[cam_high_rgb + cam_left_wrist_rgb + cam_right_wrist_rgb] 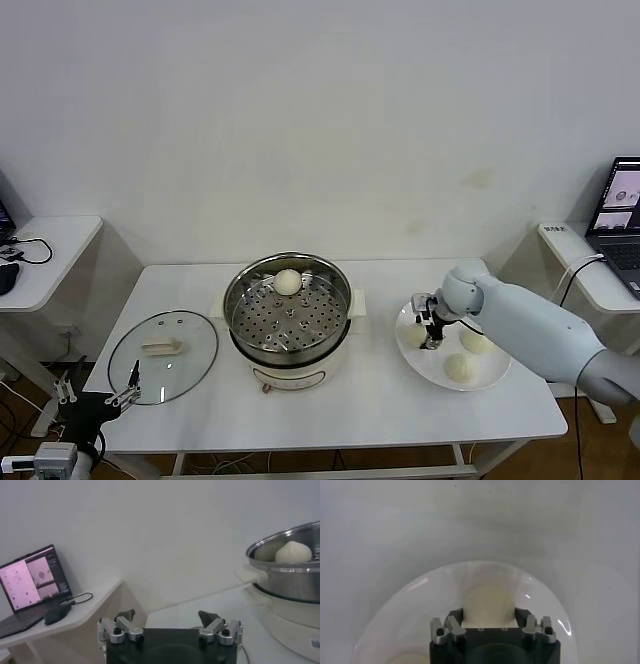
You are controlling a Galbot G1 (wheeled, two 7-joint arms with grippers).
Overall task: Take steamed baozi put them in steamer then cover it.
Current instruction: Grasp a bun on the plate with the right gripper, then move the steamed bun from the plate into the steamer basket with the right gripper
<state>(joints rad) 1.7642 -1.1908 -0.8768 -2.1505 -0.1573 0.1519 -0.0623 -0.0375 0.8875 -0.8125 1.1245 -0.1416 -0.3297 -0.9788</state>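
Four baozi (288, 282), one partly hidden.

**What the views hide**

In the right wrist view, the baozi (487, 605) between the jaws is part covered by the right gripper (489, 616) body; whether the jaws press it cannot be told. Beside it, another bun (412, 658) is cut off at the picture's edge. The steamer (295, 575) beyond the left jaws is cropped.

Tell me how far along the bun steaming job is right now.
Done: one cream-white round bun sits in the shiny steel steamer basket. In hand: the right gripper is at the white round plate, its fingers closing around a second bun. Left: two more buns on the plate, then the clear glass lid, lying on the table near the open, idle left gripper.
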